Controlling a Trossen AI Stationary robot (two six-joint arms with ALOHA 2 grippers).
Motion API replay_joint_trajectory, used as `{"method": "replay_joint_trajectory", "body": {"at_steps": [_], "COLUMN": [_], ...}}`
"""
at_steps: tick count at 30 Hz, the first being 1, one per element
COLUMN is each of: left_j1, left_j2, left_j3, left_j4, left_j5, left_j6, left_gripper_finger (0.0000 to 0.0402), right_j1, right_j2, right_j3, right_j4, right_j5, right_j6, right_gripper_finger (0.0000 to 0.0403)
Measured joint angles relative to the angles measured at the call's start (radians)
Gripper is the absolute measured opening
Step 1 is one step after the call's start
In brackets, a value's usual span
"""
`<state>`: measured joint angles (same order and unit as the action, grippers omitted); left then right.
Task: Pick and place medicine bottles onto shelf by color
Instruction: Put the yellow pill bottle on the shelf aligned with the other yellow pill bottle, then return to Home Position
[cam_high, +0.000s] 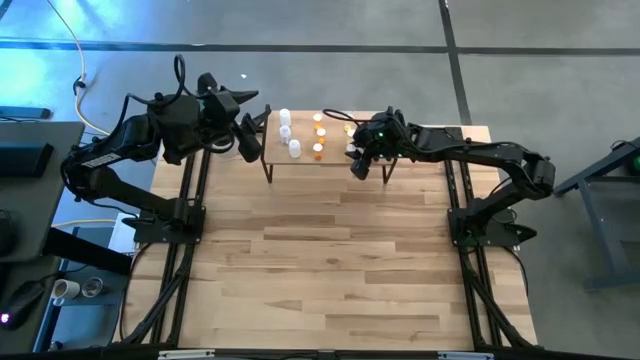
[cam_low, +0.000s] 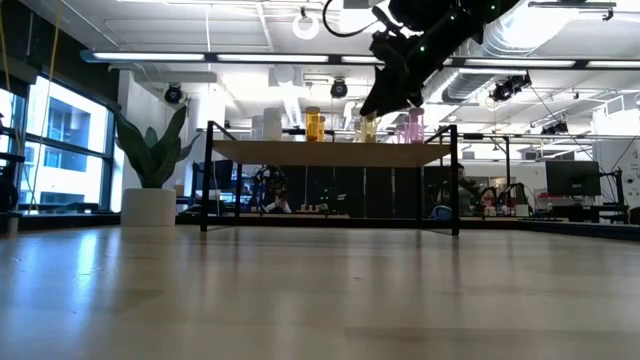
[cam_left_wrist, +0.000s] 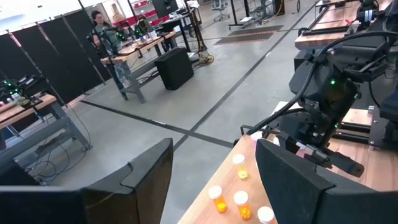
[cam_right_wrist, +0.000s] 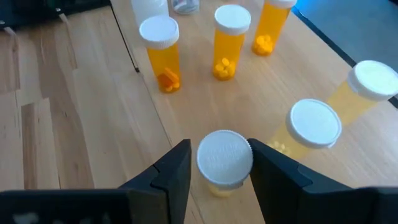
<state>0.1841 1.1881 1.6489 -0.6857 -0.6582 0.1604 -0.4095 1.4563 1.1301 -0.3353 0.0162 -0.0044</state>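
Right under the right wrist camera sat a white-capped bottle, and the right gripper had a dark finger close on either side of it, the fingers set only a little wider than the cap. Whether the pads actually touched the bottle, I could not tell. The bottle stood upright on the light-wood shelf, near the shelf's right end.

Around it the crowd was thick. Two pale yellow bottles stood just beside it, both white-capped, and farther along the board three orange bottles stood in a loose group, pills showing through their walls (one with a single larger tablet at the bottom).

From overhead, the shelf ran across the far edge of the table, with white bottles gathered toward its left end and the orange ones in the middle. The right gripper hung over the right end.

The left gripper hovered just off the shelf's left end, fingers spread wide with nothing between them.

From table height the shelf stood on thin black legs, the right arm reaching down onto it from above.
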Motion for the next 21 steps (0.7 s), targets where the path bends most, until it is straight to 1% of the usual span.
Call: {"method": "replay_joint_trajectory", "body": {"at_steps": [5, 12, 16, 18, 21], "left_j1": [0.000, 0.000, 0.000, 0.000, 0.000], "left_j2": [0.000, 0.000, -0.010, -0.027, -0.066], "left_j3": [0.000, 0.000, 0.000, 0.000, 0.000], "left_j4": [0.000, 0.000, -0.009, -0.035, -0.136], "left_j5": [0.000, -0.001, 0.002, 0.017, 0.041], "left_j6": [0.000, 0.013, 0.033, 0.014, -0.066], "left_gripper_finger": [0.0220, 0.0220, 0.0220, 0.0220, 0.0220], "right_j1": [0.000, 0.000, 0.000, 0.000, 0.000], "right_j2": [-0.011, -0.012, -0.012, -0.012, -0.012], "right_j3": [0.010, 0.072, 0.129, 0.160, 0.217], "right_j4": [-0.004, -0.031, -0.081, -0.104, -0.128], "right_j5": [-0.001, -0.001, -0.007, -0.007, -0.008], "right_j6": [0.004, -0.001, -0.003, 0.005, 0.030], "right_gripper_finger": [0.0147, 0.0147, 0.0147, 0.0147, 0.0147]}}
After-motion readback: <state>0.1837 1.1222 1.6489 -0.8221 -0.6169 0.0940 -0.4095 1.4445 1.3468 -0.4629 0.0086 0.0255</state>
